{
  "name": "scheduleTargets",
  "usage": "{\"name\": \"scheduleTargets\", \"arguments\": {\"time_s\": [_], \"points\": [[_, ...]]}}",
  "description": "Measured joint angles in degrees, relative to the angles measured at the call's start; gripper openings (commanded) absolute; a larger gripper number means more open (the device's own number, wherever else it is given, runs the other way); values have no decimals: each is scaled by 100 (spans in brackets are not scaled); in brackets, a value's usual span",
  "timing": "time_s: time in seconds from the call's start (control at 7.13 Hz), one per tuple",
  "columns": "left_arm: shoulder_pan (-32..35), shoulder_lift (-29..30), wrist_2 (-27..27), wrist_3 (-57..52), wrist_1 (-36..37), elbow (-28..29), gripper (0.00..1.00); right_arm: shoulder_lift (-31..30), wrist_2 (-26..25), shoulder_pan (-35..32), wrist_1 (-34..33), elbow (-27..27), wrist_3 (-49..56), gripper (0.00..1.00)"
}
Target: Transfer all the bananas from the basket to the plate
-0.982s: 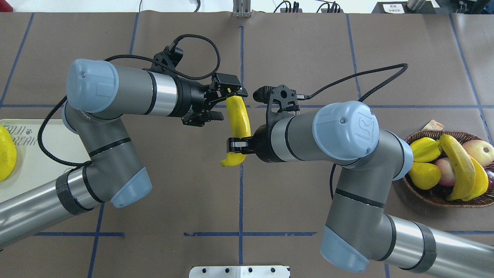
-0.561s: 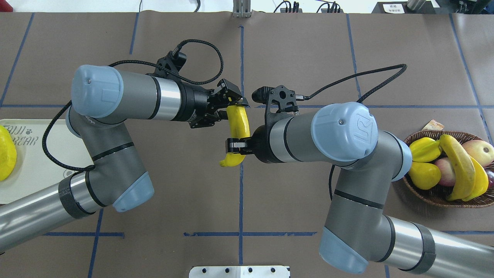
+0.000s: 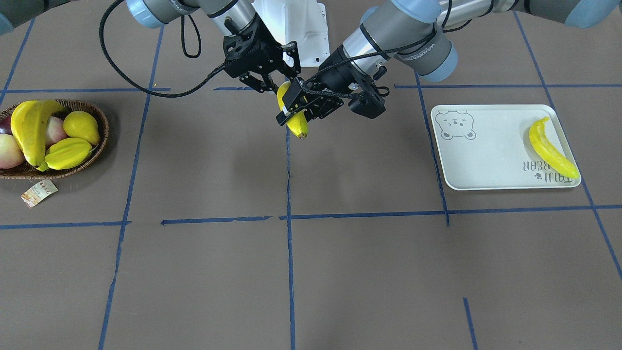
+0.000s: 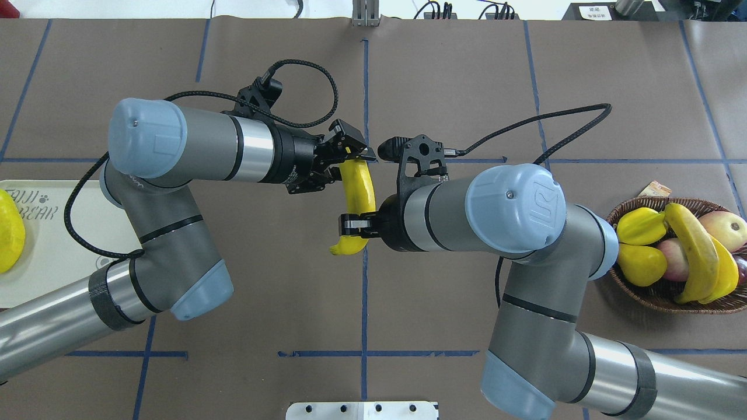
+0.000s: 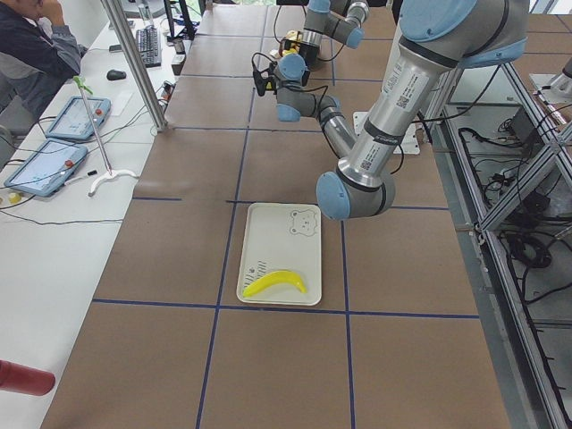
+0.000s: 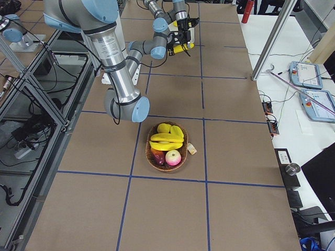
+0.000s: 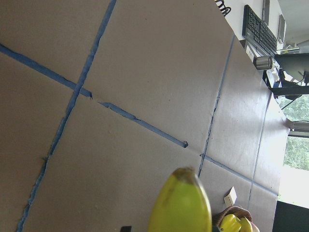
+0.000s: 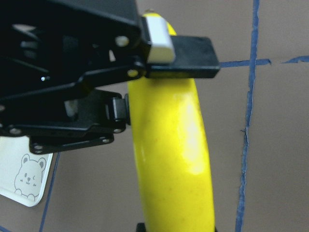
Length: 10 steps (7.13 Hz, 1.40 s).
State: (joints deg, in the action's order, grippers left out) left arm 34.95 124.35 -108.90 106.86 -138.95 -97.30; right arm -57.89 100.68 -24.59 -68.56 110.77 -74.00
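Note:
A yellow banana (image 4: 360, 186) hangs above the table's middle, held at one end. My right gripper (image 4: 357, 224) is shut on its near part. My left gripper (image 4: 352, 158) is closing on its far end; the right wrist view shows its fingers (image 8: 178, 53) at the banana (image 8: 174, 159). Another banana (image 3: 551, 148) lies on the plate (image 3: 486, 160) on my left. Two bananas (image 4: 697, 251) lie in the basket (image 4: 659, 297) on my right. The left wrist view shows only the held banana's tip (image 7: 181, 203).
The basket also holds a starfruit (image 4: 639, 224), a yellow pear-like fruit (image 4: 642, 263) and reddish fruit (image 4: 723, 227). A paper tag (image 4: 653, 188) lies by its rim. A person (image 5: 36, 45) sits at the side desk beyond the table.
My left gripper, open around the banana's far end a second ago, is closing on it. My right arm has shifted slightly toward me with the banana still gripped.

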Motion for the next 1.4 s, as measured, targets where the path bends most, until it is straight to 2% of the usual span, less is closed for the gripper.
{"name": "scheduleTargets", "arguments": {"time_s": [0.14, 0.28, 0.42, 0.56, 1.4], "points": [[2, -4, 0, -4, 0, 0, 13, -2, -3, 3, 0, -1, 0, 1], [3, -9, -1, -7, 0, 1, 0, -3, -7, 4, 1, -2, 0, 3], [3, -12, 0, -11, -6, 1, 0, -3, -4, 4, 6, -2, 2, 32], [4, -18, 2, -14, -8, 0, 0, -1, -2, -1, 8, 1, 4, 98], [46, -47, -9, 2, -9, 0, 0, 6, 9, -91, 9, 24, -116, 99]]}}
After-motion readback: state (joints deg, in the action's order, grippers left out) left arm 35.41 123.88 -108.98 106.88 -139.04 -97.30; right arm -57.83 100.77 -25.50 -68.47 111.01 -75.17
